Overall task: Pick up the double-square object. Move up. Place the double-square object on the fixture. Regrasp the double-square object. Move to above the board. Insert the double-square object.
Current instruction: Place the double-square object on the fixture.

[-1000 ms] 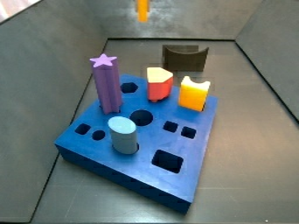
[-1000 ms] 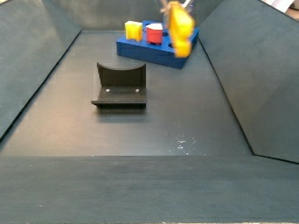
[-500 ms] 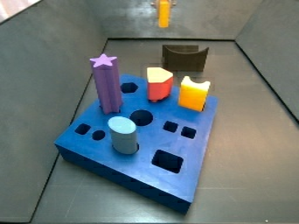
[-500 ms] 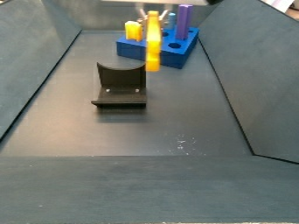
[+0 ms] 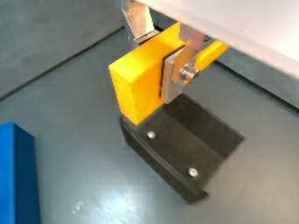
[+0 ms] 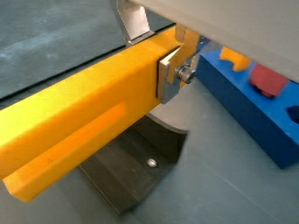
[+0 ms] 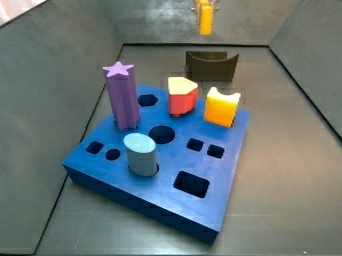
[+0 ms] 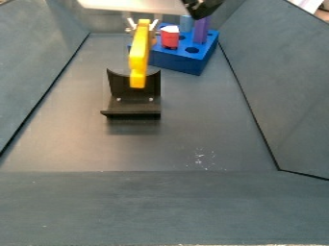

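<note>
Holding: double-square object (image 8: 138, 50) clenched between the jaws of the gripper (image 5: 177, 63), silver fingers (image 6: 177, 68) pressing its flat sides.
Hanging: bar clear of the floor, directly above the fixture (image 8: 131, 94), not touching it in either side view.
Pointing: long axis running roughly level, free end aimed out toward the camera in a side view (image 7: 205, 16).
Gripping at: near one end of the bar, most of its length reaching out past the jaws in a wrist view (image 6: 82, 114).
Lying below: fixture (image 5: 181, 144) sitting just under the bar's free end in both wrist views.
Standing apart: board (image 7: 160, 165) with its coloured pegs staying out of the way, near but to one side of the fixture (image 7: 211, 65).
Judging next: straight lowering looking enough to seat the bar on the fixture; sideways correction appearing small, though exact alignment being hard to tell.
</note>
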### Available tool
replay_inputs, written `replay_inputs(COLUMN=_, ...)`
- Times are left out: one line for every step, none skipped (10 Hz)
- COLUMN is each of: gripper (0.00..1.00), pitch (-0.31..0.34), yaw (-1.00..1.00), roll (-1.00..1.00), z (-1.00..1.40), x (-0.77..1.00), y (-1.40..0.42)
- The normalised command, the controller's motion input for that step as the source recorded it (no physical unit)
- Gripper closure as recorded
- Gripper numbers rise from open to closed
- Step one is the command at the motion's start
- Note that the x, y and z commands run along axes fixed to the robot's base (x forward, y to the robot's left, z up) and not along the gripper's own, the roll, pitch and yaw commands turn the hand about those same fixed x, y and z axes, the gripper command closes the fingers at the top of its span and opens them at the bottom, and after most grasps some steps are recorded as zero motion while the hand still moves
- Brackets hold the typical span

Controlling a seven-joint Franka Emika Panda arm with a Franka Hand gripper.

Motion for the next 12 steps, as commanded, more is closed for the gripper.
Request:
replay_inputs(gripper=1.00, pitch=0.076, yaw=-0.04, roll=-0.06, z=-0.02, x=0.58, y=0.04)
replay_inputs(gripper=1.00, pitch=0.102, yaw=-0.04, roll=-0.05, z=-0.02, x=0.44, y=0.02)
replay_inputs(gripper=1.00, pitch=0.101, yaw=0.01, roll=-1.00, z=0.61, x=0.15, y=-0.58)
replay_inputs(gripper=1.00, pitch=0.109, yaw=0.00, roll=-1.00, z=0.57, x=0.02, y=-0.50)
replay_inputs(gripper=1.00, pitch=0.108, yaw=0.00, roll=-1.00, z=0.46, x=-0.05, y=-0.33)
replay_inputs(gripper=1.00, pitch=0.087, yaw=-0.02, roll=-1.00, z=0.23, x=-0.08, y=-0.13)
replay_inputs(gripper=1.00, pitch=0.081, yaw=-0.02, roll=-1.00, z=0.11, x=-0.04, y=-0.07)
replay_inputs(gripper=1.00, pitch=0.087, yaw=-0.04, roll=-1.00, z=0.05, x=0.00, y=-0.01)
replay_inputs(gripper=1.00, pitch=0.095, yaw=-0.04, roll=-1.00, z=0.04, x=0.02, y=0.01)
replay_inputs(gripper=1.00, pitch=0.107, yaw=-0.06, roll=-1.00, z=0.01, x=0.04, y=0.02)
replay_inputs(gripper=1.00, pitch=0.113, yaw=-0.07, roll=-1.00, z=0.00, x=0.05, y=0.03)
replay_inputs(gripper=1.00, pitch=0.122, yaw=-0.09, roll=-1.00, z=0.00, x=0.06, y=0.03)
